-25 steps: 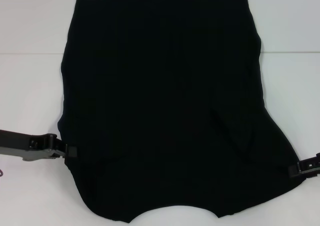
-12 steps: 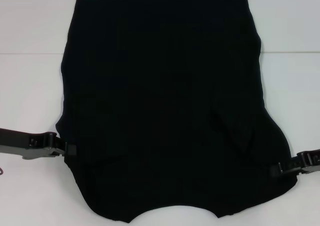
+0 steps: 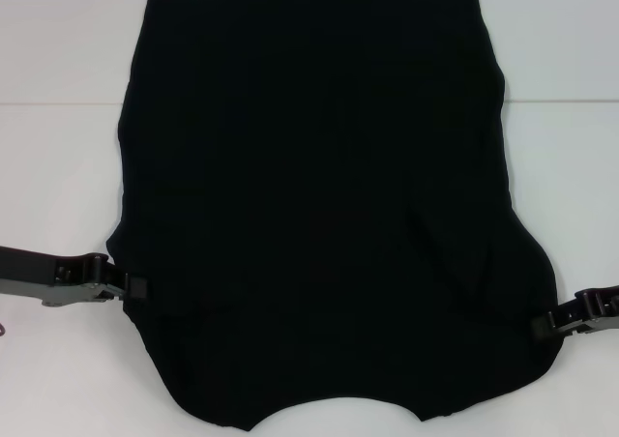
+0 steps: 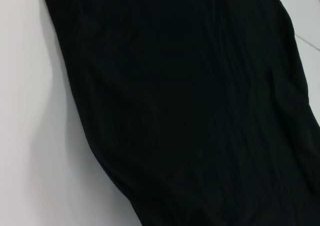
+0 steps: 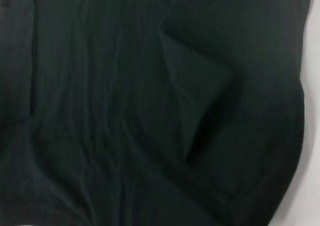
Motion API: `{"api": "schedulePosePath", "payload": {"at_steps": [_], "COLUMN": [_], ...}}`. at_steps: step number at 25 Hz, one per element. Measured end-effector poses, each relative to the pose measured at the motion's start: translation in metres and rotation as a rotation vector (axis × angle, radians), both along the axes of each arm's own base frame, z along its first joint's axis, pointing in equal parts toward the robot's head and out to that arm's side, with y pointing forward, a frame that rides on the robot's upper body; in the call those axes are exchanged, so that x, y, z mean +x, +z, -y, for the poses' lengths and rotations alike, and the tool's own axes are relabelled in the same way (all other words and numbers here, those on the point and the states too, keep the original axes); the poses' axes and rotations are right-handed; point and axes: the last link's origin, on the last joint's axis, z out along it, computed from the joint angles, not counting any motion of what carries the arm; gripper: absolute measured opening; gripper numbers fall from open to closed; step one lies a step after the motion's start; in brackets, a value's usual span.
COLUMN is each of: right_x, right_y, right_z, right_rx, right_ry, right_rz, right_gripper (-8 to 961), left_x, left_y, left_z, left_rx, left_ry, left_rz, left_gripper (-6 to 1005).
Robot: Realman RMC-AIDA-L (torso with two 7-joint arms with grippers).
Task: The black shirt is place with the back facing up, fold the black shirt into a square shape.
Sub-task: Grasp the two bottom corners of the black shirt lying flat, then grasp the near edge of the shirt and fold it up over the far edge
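Observation:
The black shirt point(image 3: 319, 205) lies flat on the white table point(image 3: 58, 166), plain side up, with its sides tucked in and no lettering showing. My left gripper point(image 3: 135, 288) sits low at the shirt's near left edge, its tip touching the cloth. At the near right edge, my right gripper point(image 3: 544, 323) has its tip over the hem. The left wrist view shows only the black shirt point(image 4: 190, 106) beside bare table. In the right wrist view the black shirt point(image 5: 125, 111) shows a triangular folded flap point(image 5: 200, 91).
White table surface point(image 3: 571, 166) runs along both sides of the shirt and behind it. A faint seam line in the tabletop point(image 3: 58, 103) crosses at the far part. The shirt's near hem lies just inside the frame's lower edge.
My right gripper has moved inward onto the shirt's near right edge, and that edge has drawn slightly toward the middle. The left gripper has hardly moved.

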Motion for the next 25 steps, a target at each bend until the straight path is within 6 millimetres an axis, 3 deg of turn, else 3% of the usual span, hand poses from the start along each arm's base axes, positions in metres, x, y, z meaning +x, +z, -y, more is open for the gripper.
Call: {"api": "schedulePosePath", "payload": {"at_steps": [4,12,18,25], "right_x": [0.001,0.001,0.001,0.006], "right_y": [0.000,0.000,0.004,0.016], "right_z": [0.000,0.000,0.003,0.021], "right_rx": [0.003,0.004,-0.015,-0.085], "right_ry": [-0.002,-0.001,-0.005,-0.036], "right_rz": [0.001,0.002,-0.002,-0.033], "right_gripper": [466,63,62,63], "left_x": [0.000,0.001,0.005,0.013], "left_y": [0.000,0.000,-0.001,0.000], "left_z": [0.000,0.000,0.003,0.017], "left_rx": [0.000,-0.002,-0.032,-0.153], "left_ry": [-0.001,-0.002,-0.026,-0.087], "left_rz": [0.000,0.001,0.015,0.032], "left_gripper": [77,81,84,88]}}
